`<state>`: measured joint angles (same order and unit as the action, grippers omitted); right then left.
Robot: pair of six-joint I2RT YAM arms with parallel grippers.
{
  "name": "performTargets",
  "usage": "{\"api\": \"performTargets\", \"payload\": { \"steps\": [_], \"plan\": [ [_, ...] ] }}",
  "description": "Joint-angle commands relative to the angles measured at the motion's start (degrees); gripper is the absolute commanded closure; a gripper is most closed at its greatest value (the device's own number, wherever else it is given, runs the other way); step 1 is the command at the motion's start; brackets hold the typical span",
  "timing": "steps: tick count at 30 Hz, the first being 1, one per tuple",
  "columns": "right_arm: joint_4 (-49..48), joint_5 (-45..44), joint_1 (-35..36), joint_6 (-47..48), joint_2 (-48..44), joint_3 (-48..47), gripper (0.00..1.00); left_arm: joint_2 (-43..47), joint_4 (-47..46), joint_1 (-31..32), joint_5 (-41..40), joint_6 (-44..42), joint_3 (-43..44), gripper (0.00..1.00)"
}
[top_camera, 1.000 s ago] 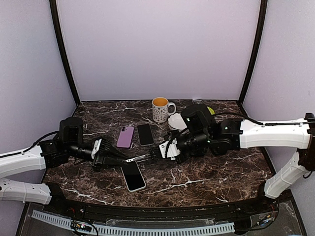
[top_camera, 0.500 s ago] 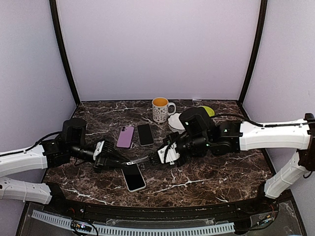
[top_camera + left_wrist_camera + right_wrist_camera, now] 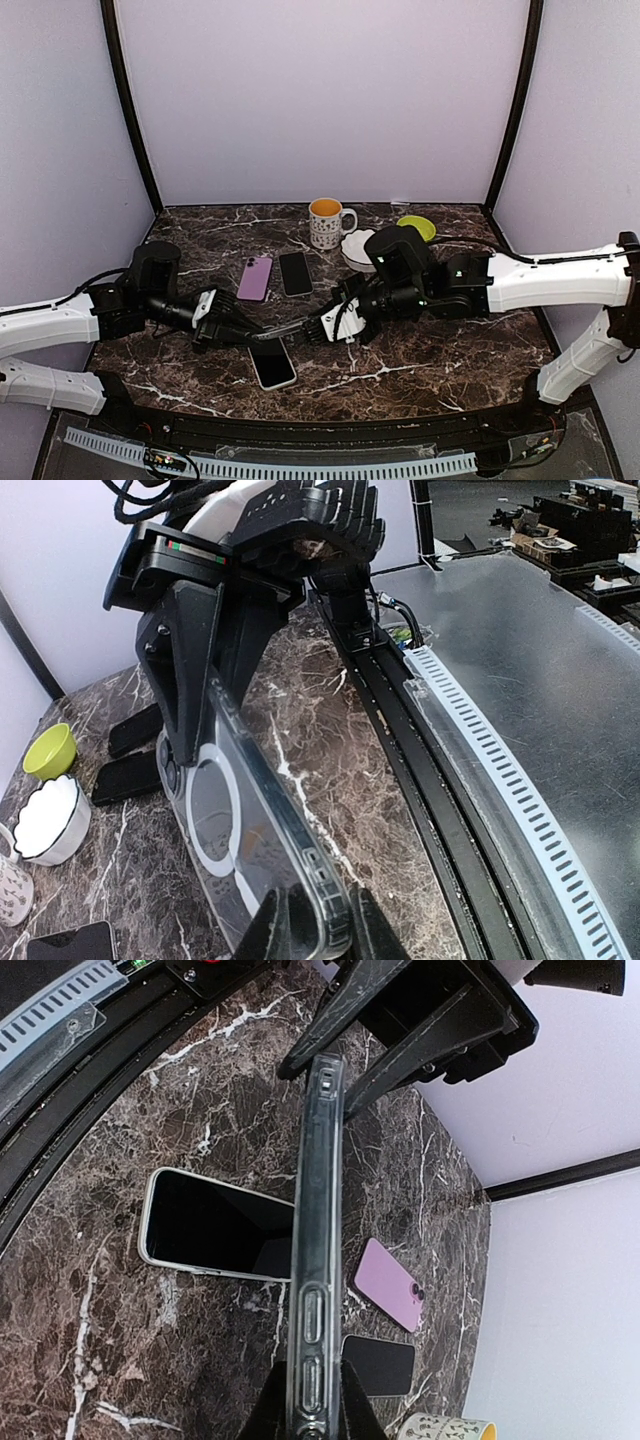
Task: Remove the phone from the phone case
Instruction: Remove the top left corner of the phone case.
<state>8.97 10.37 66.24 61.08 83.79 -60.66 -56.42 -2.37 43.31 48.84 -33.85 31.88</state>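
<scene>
So both arms had the clear phone case [image 3: 283, 328] pinched between them just below the middle of the top view, held on edge up off the marble table [image 3: 430, 350]; left gripper [image 3: 255, 331] was clamped narrow on one end, right gripper [image 3: 305, 330] squeezed almost fully together on the other end; in the left wrist view you could see the marble straight through the case, plus a ring on its back, so it looked empty; the white-edged phone [image 3: 271, 360] lay flat and screen up on the table right under the case, lower centre of the frame; a purple phone [image 3: 254, 277] and a black phone [image 3: 295, 272] sat side by side just above that; mug [image 3: 327, 222], white bowl [image 3: 355, 250] and green bowl [image 3: 416, 227] were along the back.
</scene>
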Motion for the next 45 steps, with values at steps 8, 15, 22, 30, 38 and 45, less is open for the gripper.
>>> {"api": "performTargets", "payload": {
  "steps": [8,15,22,30,38,45],
  "plan": [
    [-12.4,-0.2,3.2,7.6,-2.7,-0.2,1.0,-1.7,3.1,1.0,4.2,3.5,1.8,0.79],
    [-13.6,-1.0,3.6,9.2,-3.6,0.8,1.0,-2.8,4.6,1.0,5.2,4.0,2.3,0.78],
    [-15.8,-1.7,4.2,10.6,-3.9,1.9,1.0,-3.0,5.2,1.0,5.0,4.2,2.4,0.78],
    [-18.7,-3.7,5.1,13.9,-4.4,3.8,1.0,-3.9,6.4,1.0,5.9,4.6,3.0,0.76],
    [-20.2,-3.5,5.5,14.3,-4.5,4.3,1.0,-3.3,6.5,1.0,3.4,3.3,3.0,0.79],
    [-19.6,-3.6,5.7,13.3,-4.0,4.0,1.0,-2.7,6.1,1.0,0.5,2.3,3.3,0.68]
  ]
}}
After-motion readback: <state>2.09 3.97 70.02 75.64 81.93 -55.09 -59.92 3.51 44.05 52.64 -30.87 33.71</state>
